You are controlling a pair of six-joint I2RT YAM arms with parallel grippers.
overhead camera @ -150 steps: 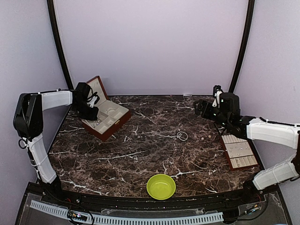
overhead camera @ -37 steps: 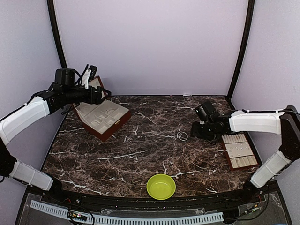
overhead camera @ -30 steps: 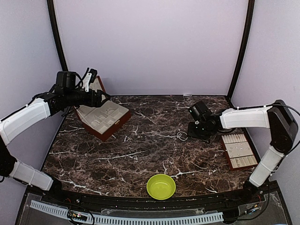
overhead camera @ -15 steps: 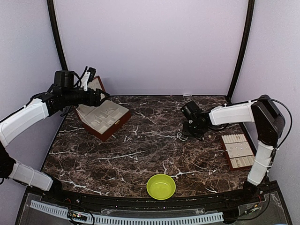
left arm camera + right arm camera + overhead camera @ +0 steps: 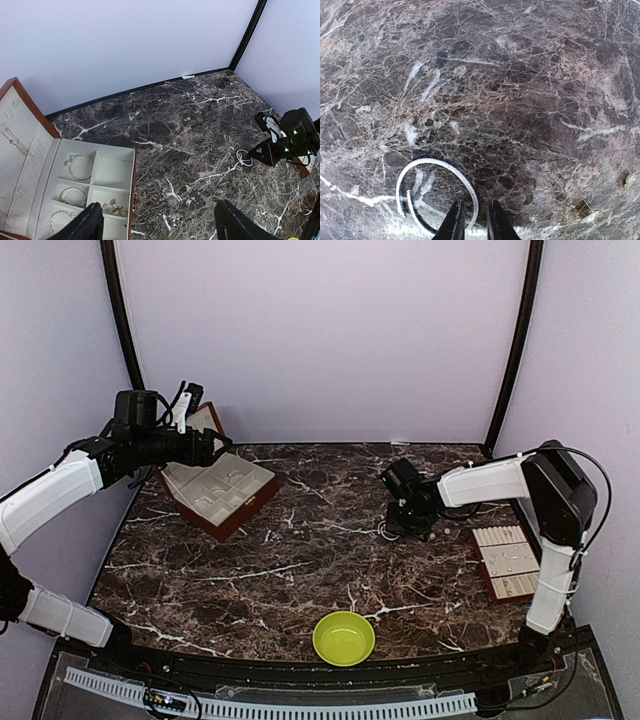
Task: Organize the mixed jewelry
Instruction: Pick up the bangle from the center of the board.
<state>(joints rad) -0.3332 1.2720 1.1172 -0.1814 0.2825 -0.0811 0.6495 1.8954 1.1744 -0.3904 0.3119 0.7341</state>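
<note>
**A:** What sits nearest the arms?

**B:** A round lime-green bowl [image 5: 344,637], at the near edge of the dark, white-veined marble tabletop [image 5: 300,570]. Past it, by the right edge, lies a flat brown-edged tray with cream padded rows [image 5: 510,562].

**A:** And the jewelry?

**B:** One thin silvery-white wire hoop [image 5: 436,192] lies flat on the tabletop. It is right of centre and about halfway back, well left of the tray. The right fingers [image 5: 455,225] are down at it with only a narrow gap between them. They stand one on each side of the hoop's rim. I can't tell whether they actually pinch the wire. In the right wrist view, two tiny pale bits [image 5: 625,179] lie apart from the hoop on its right, too small to make out.

**A:** Farther back?

**B:** At the far left a red-brown hinged box with cream lining [image 5: 245,508] stands open. Three more silvery hoops [image 5: 80,166] lie inside, each in its own compartment. A few small pieces [image 5: 112,205] share another compartment, and a thin chain [image 5: 17,142] lies against the lid lining. The left fingers [image 5: 89,225] hover above the box, spread wide and holding nothing
</note>
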